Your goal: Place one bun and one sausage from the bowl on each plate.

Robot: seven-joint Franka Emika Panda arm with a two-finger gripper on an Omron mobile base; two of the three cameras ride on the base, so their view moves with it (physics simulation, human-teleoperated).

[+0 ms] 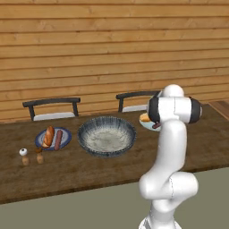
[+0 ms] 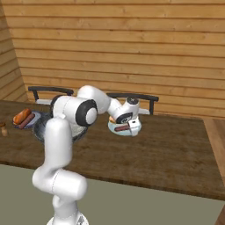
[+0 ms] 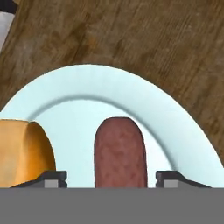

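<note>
At the left of my left base view the blue-rimmed plate (image 1: 65, 133) carries one golden bun (image 1: 48, 136) and one reddish-brown sausage (image 1: 58, 139), lying side by side. In the middle of that frame sits the big speckled bowl (image 1: 106, 136) with its dark ribbed rim, and I see nothing inside it. The pale teal plate (image 3: 109, 94) spans my hand view, and a second sausage (image 3: 120, 153) lies flat on it at lower centre, with the other bun (image 3: 24, 153) just beside it at lower left (the bun's end is cut off by the frame edge).
</note>
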